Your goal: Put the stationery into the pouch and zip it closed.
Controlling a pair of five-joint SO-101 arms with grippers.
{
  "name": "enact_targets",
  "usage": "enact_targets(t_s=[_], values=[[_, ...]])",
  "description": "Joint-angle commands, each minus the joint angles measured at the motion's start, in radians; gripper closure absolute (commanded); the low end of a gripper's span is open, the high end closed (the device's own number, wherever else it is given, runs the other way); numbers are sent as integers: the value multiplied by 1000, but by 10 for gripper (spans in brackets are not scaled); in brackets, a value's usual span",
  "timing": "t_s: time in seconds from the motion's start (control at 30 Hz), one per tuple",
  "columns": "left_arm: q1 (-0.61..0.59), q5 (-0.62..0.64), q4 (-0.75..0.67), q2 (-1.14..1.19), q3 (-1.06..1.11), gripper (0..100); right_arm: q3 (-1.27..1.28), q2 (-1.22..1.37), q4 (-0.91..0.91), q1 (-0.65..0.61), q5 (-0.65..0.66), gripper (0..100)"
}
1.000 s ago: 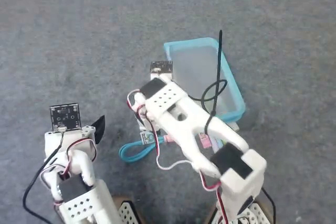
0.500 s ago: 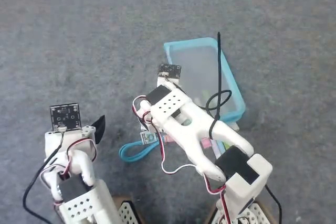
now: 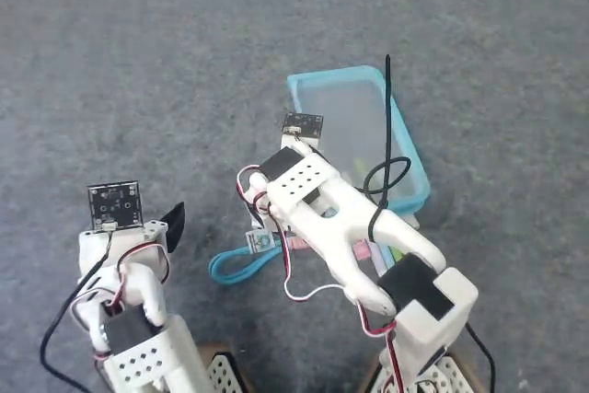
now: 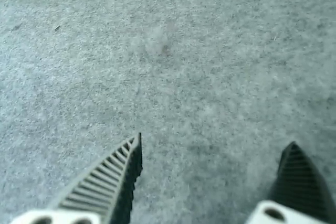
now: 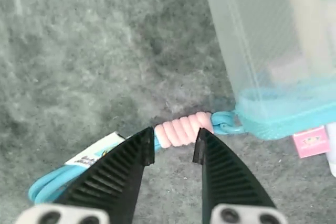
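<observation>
Step in hand: by my judgement, taking hold of the pouch at its pull end. The packing looks only partly done, because some stationery lies outside it.
Right pincer (image 5: 175, 137): open by a narrow gap and gripping nothing. Its two tips stand on either side of the pink coil (image 5: 184, 128), very close to it; whether they touch it I cannot tell.
Pink coil: it lies on the grey bench (image 3: 138, 71) and joins the teal strap (image 5: 47, 187) to the corner of the pouch.
Pouch (image 3: 345, 117): translucent with a teal rim, lying flat on the bench. Its near end is under the right arm, and pale items show through its wall.
Loose stationery: a small pink piece (image 5: 310, 141) lies just beside the pouch's teal end, outside it, with a white item at its side.
Left pincer (image 4: 214, 145): wide open and empty, over bare bench, well apart from the pouch.
Next move, as I judge it: close the right tips squarely on the coil, without pushing it sideways, so that the pouch can be held or pulled. The pink piece must go in before the zip is closed.
</observation>
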Motion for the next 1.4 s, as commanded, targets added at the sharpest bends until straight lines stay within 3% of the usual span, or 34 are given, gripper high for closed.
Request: enact_targets(t_s=[0.0,0.33,0.53,1.03,1.13,1.27,1.37], values=[[3,-14,-23,-20,-8,614,-29,41,5,25,-15,864],[2,-14,-23,-20,-8,614,-249,223,203,25,46,853],[2,-14,-25,-20,-8,614,-258,153,226,47,98,889],[2,-14,-31,-20,-8,614,144,-277,-18,197,288,889],[2,-14,-31,-20,-8,614,169,-288,-15,222,450,889],[2,-14,-31,-20,-8,614,167,-289,10,283,990,904],[2,-14,-31,-20,-8,614,173,-306,18,300,1066,953]])
